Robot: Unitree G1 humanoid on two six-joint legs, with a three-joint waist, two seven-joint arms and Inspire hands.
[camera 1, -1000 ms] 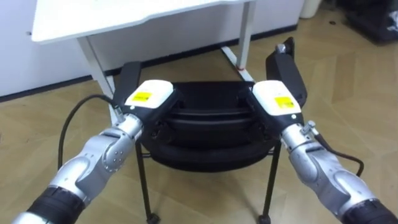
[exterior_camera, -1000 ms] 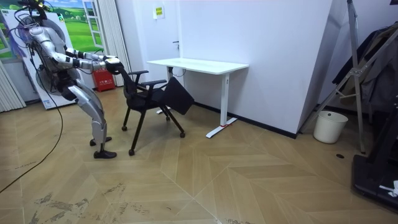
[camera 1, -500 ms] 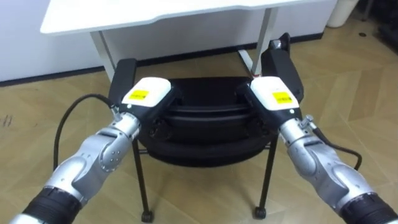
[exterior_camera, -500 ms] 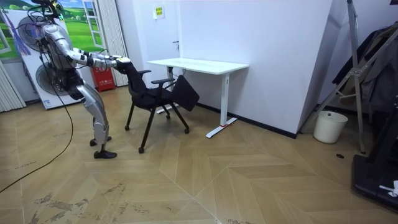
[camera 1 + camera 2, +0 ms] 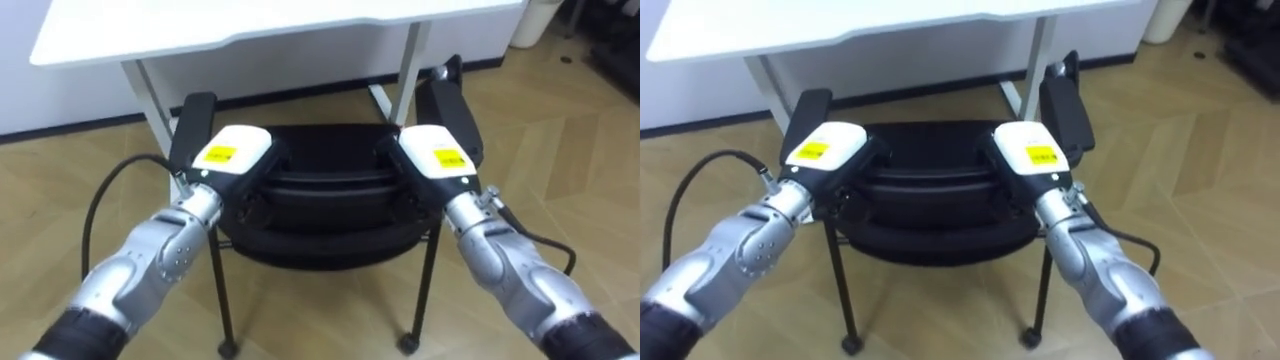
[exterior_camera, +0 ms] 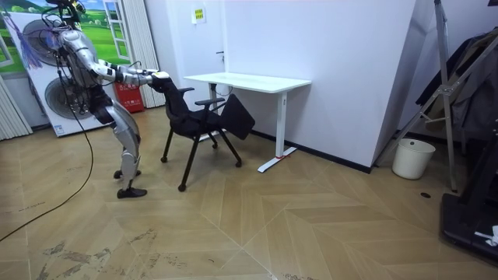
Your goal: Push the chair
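Hands at work: left hand (image 5: 232, 155) and right hand (image 5: 432, 158) rest on the backrest of the black wheeled office chair (image 5: 335, 215), near the white rectangular desk (image 5: 250, 20); whether they grip cannot be told. Seemingly mid-push; next comes steady forward pressure toward the desk.

Head eyes above chair (image 5: 330, 190); room camera afar

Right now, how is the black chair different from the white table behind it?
The chair is black; the table is white. The chair stands on thin dark legs with little wheels; the table has white legs on flat feet. The robot's left hand and right hand are on the chair's back; neither hand touches the table. Both stand on the wooden floor.
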